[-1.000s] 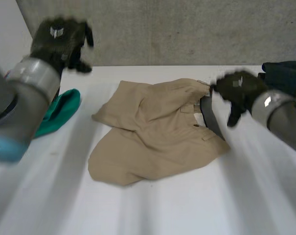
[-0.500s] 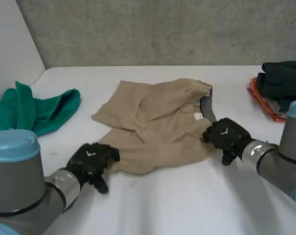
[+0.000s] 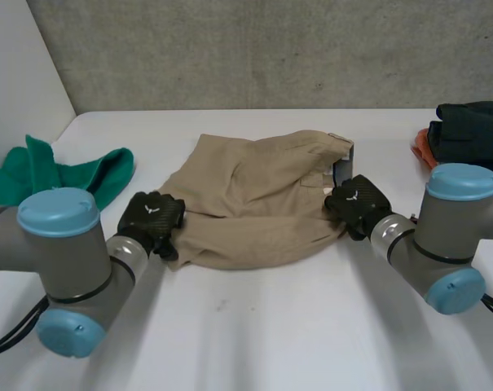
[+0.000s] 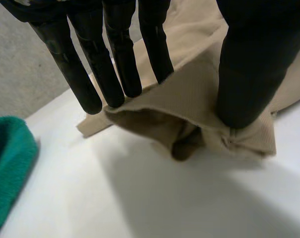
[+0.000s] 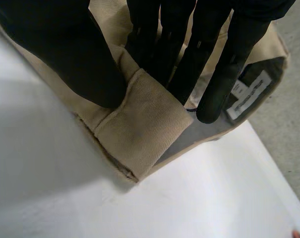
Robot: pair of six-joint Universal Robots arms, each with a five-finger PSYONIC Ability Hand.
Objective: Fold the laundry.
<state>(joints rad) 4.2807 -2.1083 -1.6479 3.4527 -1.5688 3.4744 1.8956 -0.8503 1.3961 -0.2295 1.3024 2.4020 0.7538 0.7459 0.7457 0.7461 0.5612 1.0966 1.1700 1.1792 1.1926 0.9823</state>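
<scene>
White counter holds tan shorts at its middle. The left hand pinches the shorts' near leg hem between thumb and straight fingers. The right hand pinches a waistband corner the same way.

The head camera looks down from behind the arms, facing the wall at 12 o'clock. Each wrist camera sits close over the shorts: left at their 8 o'clock edge, right at 3 o'clock.
</scene>
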